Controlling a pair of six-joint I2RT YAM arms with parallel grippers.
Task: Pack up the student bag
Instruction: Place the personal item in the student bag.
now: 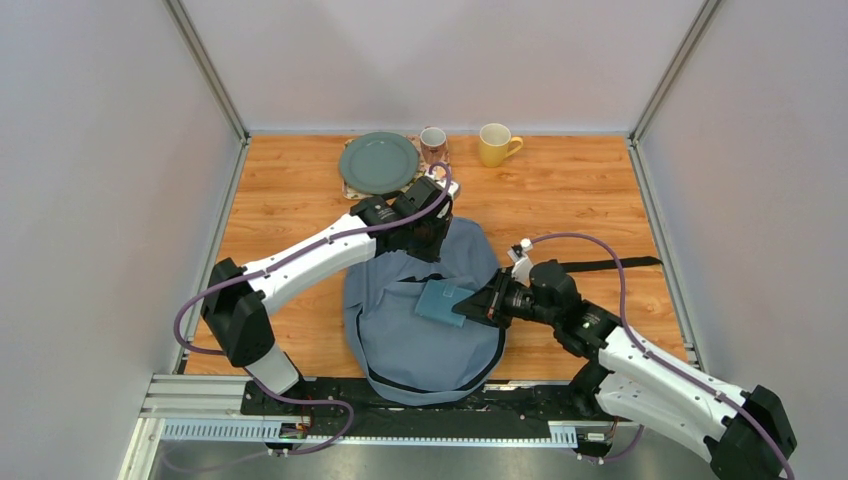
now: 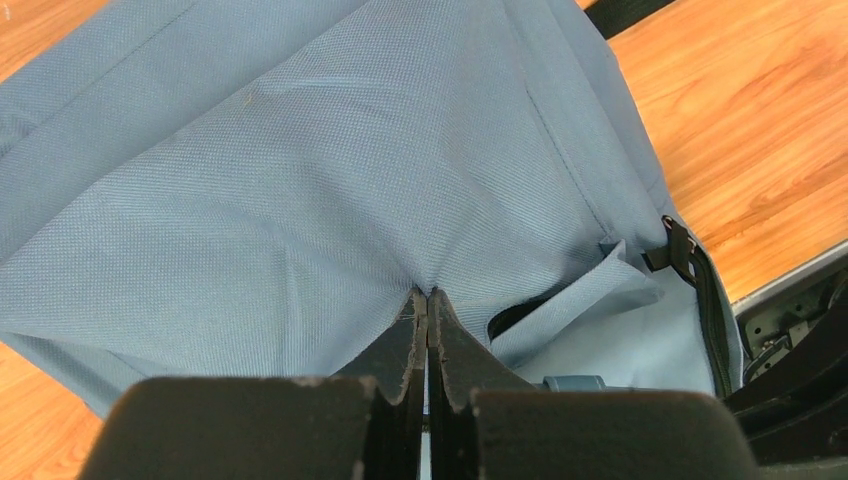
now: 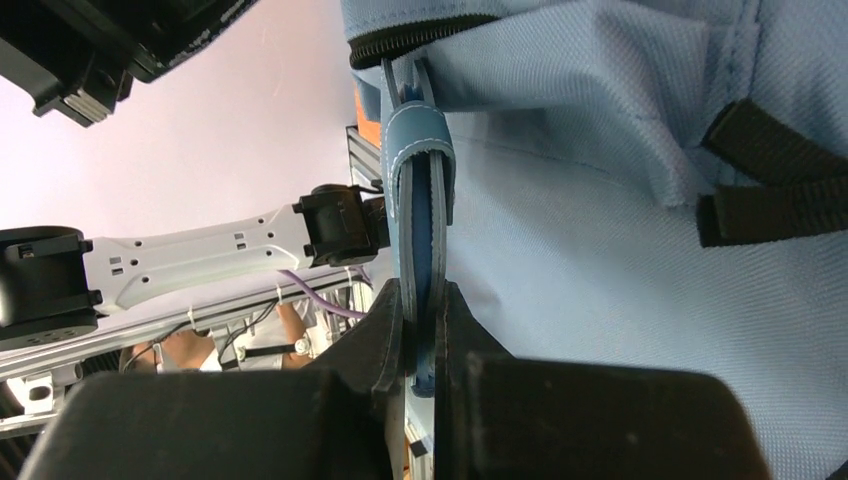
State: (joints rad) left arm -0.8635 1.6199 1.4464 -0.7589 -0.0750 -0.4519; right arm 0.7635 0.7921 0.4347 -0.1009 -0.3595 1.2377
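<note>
- The left gripper [image 1: 427,234] [image 2: 427,300] is clenched, its two fingers pressed flat together with a pucker of grey-blue cloth pinched between the tips; the weave draws into folds that run toward them
- That cloth belongs to the student bag [image 1: 420,350] [image 2: 300,170] [image 3: 600,280], which lies on the wooden table [image 1: 290,200], spreading from the left gripper's tips back toward the arm bases
- Beyond the left gripper, near the far wall, stands a grey-green plate [image 1: 378,162], with a pinkish mug [image 1: 432,143] just to its right and a yellow mug [image 1: 495,144] further right again
- In the left wrist view a black zip [image 2: 710,320] edges the bag to the right of the fingers
- A flat teal case [image 1: 440,301] [image 3: 418,190] lies over the middle of the bag, sticking out straight ahead of the right gripper
- The right gripper [image 1: 480,306] [image 3: 424,335] grasps the case's near edge, one finger on each face
- Past the case's far end runs the bag's black zip trim [image 3: 420,35]
- A black strap [image 1: 610,264] lies on the table behind the right gripper, beside its wrist
</note>
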